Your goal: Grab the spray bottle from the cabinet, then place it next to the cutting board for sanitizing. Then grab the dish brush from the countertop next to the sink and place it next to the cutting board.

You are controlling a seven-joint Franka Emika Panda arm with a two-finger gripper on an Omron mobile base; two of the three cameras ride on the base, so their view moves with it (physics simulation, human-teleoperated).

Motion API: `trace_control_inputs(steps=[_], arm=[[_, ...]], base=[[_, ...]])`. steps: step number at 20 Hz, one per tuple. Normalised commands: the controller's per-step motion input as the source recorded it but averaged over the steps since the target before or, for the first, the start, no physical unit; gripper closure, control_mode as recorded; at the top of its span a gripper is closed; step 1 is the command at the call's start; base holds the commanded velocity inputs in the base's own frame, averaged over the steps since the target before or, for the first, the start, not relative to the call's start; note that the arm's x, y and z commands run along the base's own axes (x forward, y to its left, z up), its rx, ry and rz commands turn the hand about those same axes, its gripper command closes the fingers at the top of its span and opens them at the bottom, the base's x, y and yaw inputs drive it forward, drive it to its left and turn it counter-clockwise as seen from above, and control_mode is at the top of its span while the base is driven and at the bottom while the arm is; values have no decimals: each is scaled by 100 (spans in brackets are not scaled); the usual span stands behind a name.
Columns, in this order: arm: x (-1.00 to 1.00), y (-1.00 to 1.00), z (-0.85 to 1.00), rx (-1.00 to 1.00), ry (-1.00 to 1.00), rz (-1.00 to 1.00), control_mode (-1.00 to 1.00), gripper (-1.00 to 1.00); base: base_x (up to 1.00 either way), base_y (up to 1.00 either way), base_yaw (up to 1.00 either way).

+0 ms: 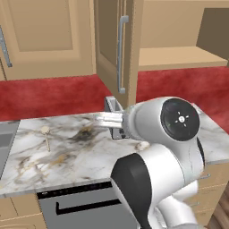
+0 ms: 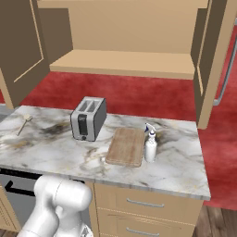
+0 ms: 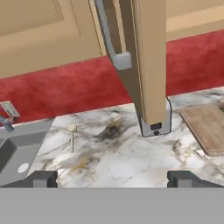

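The spray bottle stands upright on the marble countertop, close against the right edge of the cutting board. The dish brush lies flat on the countertop's left part, near the sink. The cabinet above is open, with a bare shelf. My gripper is open with nothing between its fingertips. It hovers over the counter, looking at the dish brush, which lies ahead and to the left, apart from it. The cutting board shows at the right edge.
A silver toaster stands left of the board. An open cabinet door with a grey bar handle hangs just ahead of the hand, partly hiding the toaster. The right door is also open. Red wall behind.
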Motion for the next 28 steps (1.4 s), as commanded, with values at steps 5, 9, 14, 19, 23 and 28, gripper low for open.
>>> trace_control_inputs(steps=[5, 9, 14, 19, 23, 28], arm=[[46, 92, -3, 7, 28, 1, -100, -100], [64, 62, -26, 9, 26, 1, -100, -100], [59, 47, -61, 6, 7, 3, -100, -100], [69, 49, -65, 0, 1, 0, -100, -100], [72, 27, -39, 0, 4, 0, -100, -100], [87, 25, -39, 0, 14, 0, -100, -100]], base=[[0, 0, 0], [0, 0, 0], [0, 0, 0], [0, 0, 0], [0, 0, 0], [0, 0, 0]])
